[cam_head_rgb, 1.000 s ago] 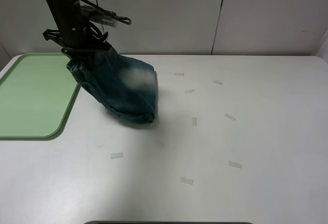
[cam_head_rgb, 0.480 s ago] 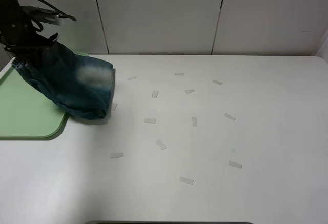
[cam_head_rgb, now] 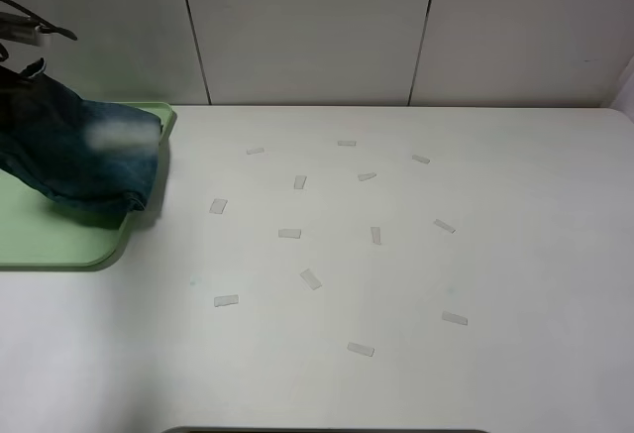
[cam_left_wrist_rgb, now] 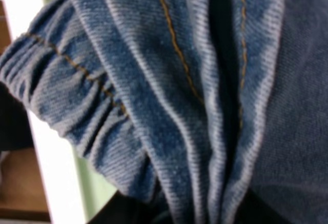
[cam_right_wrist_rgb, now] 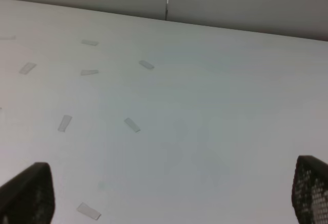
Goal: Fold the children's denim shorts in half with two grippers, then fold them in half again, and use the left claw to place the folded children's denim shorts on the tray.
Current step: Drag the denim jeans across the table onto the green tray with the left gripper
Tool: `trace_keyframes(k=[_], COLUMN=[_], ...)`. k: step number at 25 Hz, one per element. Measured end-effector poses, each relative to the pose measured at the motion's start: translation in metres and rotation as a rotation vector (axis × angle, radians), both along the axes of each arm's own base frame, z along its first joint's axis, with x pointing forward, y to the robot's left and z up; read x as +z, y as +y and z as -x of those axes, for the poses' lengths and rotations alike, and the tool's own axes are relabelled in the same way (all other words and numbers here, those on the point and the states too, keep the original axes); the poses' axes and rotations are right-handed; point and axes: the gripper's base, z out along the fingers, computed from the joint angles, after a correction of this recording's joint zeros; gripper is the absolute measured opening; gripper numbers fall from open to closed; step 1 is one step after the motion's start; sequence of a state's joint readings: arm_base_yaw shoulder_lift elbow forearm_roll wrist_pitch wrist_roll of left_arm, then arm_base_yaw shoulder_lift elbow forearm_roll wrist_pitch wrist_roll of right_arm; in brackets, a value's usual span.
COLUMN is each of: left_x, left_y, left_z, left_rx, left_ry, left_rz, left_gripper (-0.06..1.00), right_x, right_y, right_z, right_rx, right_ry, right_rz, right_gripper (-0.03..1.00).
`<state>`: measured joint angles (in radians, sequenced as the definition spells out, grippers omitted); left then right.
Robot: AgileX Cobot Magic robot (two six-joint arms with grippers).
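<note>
Two claws belong to this rig, yet only traces of them show. At the far left edge of the high view the folded children's denim shorts (cam_head_rgb: 84,156) hang from above over the pale green tray (cam_head_rgb: 69,240), their lower hem drooping onto or just above the tray's right portion, close to its rim; whether cloth and plastic touch cannot be told. A pale bleached patch faces the camera. Of the left claw (cam_head_rgb: 20,42) only a bit of dark hardware and cable shows above the bundle, so its fingers are hidden; the left wrist view is filled with bunched denim (cam_left_wrist_rgb: 195,106), seams and gathered waistband pressed close, which fits a closed hold on the shorts. The right claw (cam_right_wrist_rgb: 164,203) shows only two dark fingertips (cam_right_wrist_rgb: 25,196) set wide apart at the edges of its own view, holding nothing, above bare white table (cam_head_rgb: 416,274) scattered with small pale tape strips (cam_head_rgb: 289,233).
</note>
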<state>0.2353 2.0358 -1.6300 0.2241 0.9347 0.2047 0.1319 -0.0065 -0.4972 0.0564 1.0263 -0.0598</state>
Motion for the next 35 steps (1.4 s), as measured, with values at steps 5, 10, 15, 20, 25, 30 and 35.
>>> trace_keyframes(k=[5,10,15,20,25,30,35], left_x=[0.001,0.001,0.001,-0.003,-0.013,-0.013,-0.012], left_y=[0.013,0.017,0.017,0.012,0.009,0.009,0.009], left_z=[0.001,0.0,0.0,-0.001,0.002,0.0,-0.002], left_rx=[0.008,0.01,0.011,0.005,-0.041,-0.051,-0.052], left_ry=[-0.026,-0.043,-0.044,-0.069,-0.054,-0.08,-0.107], left_rz=[-0.017,-0.023,-0.018,0.039,0.052,0.047,0.044], left_gripper=[0.23,0.23,0.23,0.23,0.23,0.44,0.93], right_x=[0.0,0.0,0.0,0.0,0.0,0.0,0.0], right_y=[0.0,0.0,0.0,0.0,0.0,0.0,0.0], right_z=[0.0,0.0,0.0,0.0,0.0,0.0,0.0], right_rx=[0.0,0.0,0.0,0.0,0.0,0.0,0.0], right_ry=[0.0,0.0,0.0,0.0,0.0,0.0,0.0], right_rz=[0.0,0.0,0.0,0.0,0.0,0.0,0.0], right_gripper=[0.7,0.7,0.7,0.7,0.7,0.7,0.7])
